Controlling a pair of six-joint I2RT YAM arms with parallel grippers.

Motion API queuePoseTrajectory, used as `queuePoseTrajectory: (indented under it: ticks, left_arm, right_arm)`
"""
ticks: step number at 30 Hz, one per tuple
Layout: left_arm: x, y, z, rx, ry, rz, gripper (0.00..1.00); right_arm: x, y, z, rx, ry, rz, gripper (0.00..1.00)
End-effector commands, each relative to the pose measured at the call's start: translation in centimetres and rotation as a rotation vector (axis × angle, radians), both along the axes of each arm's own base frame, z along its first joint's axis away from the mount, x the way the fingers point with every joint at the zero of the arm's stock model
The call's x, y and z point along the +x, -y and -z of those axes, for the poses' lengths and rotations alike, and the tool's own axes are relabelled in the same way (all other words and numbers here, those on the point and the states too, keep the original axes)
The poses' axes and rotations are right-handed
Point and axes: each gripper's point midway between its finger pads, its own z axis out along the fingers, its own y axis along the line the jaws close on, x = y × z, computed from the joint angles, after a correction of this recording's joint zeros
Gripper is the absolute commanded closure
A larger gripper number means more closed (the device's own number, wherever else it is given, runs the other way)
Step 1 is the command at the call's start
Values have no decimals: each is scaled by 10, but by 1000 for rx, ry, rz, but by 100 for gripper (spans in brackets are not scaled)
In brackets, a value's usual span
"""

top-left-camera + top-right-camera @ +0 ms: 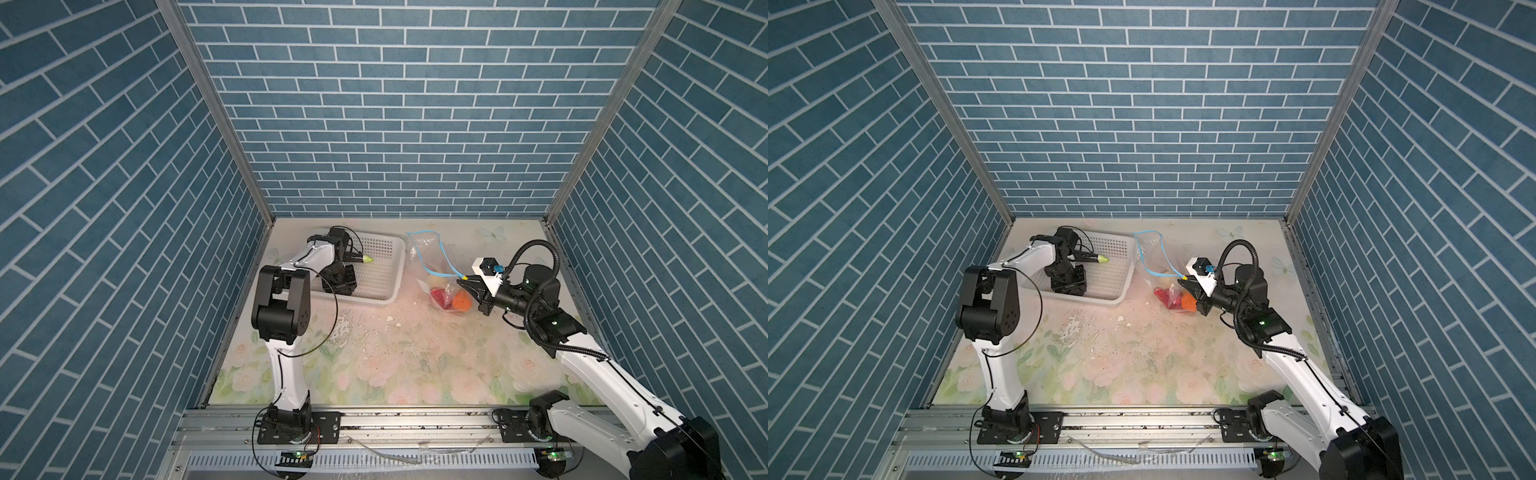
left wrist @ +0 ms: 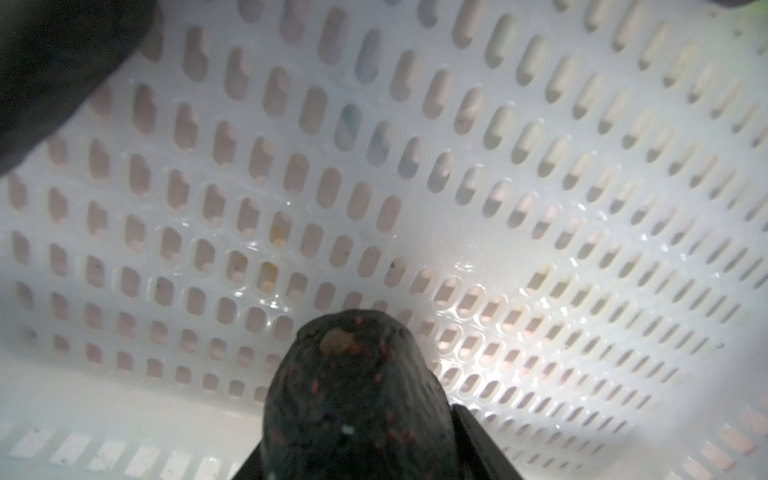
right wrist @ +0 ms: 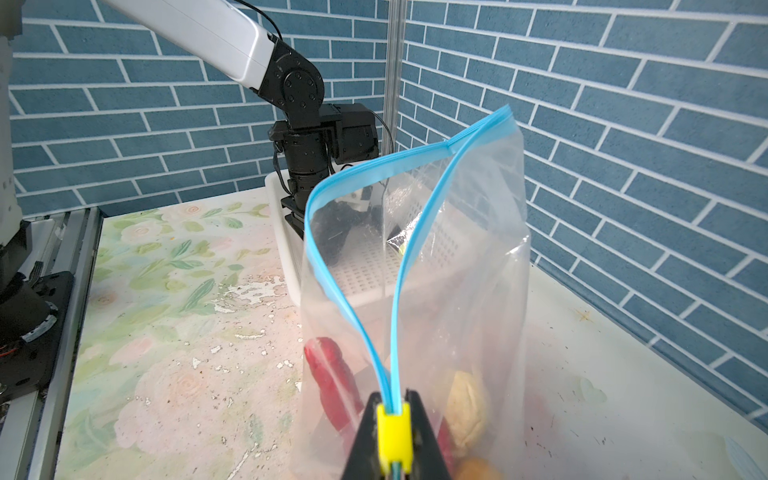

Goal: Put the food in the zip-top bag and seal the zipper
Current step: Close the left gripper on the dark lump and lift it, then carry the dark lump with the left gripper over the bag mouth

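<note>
Right claw [image 3: 392, 405] clamped on zipper slider [image 3: 392, 436], zip-top bag [image 3: 478, 291] agape. Left claw [image 1: 340, 286] around black piece [image 2: 357, 395] in basket [image 1: 386, 253], apparently gripping it.

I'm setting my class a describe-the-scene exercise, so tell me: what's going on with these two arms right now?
The right gripper has its jaws shut on the yellow slider of the zip-top bag, which stands with its blue zipper gaping open. Red, cream and orange toy foods already sit inside. The left gripper is down in the white basket, where a long dark piece with a green end lies. It appears to be gripping a dark piece.
</note>
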Motion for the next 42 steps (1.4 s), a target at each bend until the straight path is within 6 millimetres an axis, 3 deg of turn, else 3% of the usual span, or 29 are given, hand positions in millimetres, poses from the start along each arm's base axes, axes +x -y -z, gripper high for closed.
queuePoseTrajectory:
  ticks: [1, 12, 19, 33, 42]
  left_arm:
    - [4, 10, -27, -35, 48, 13, 62]
    - [5, 25, -47, -105, 99, 12, 66]
    - [6, 48, -76, -189, 164, 18, 66]
    - [13, 92, -180, -285, 370, 88, 66]
    - [-2, 126, -244, -323, 491, 188, 66]
  right_arm:
    - [3, -2, -19, 22, 37, -8, 100]
    - [4, -2, -17, 19, 22, -4, 100]
    - [2, -8, -22, 32, -3, -36, 100]
    - [-7, -19, -40, -20, 14, -62, 100]
    - [-10, -22, -36, -89, 17, -61, 100]
